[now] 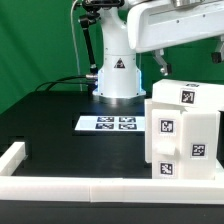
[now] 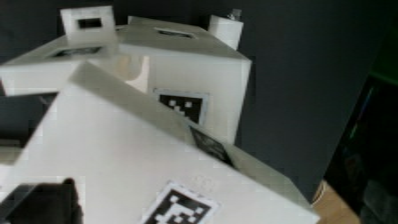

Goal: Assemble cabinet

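claw tips visible above cabinet (image 1: 183, 133).

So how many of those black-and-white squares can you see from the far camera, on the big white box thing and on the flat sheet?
Exterior view only:
Tags on the cabinet: 4
Tags on the marker board: 4
Total: 8

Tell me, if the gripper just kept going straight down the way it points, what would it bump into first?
Most likely the cabinet: the wrist view is filled by its white tagged parts. Depth is hard to judge.
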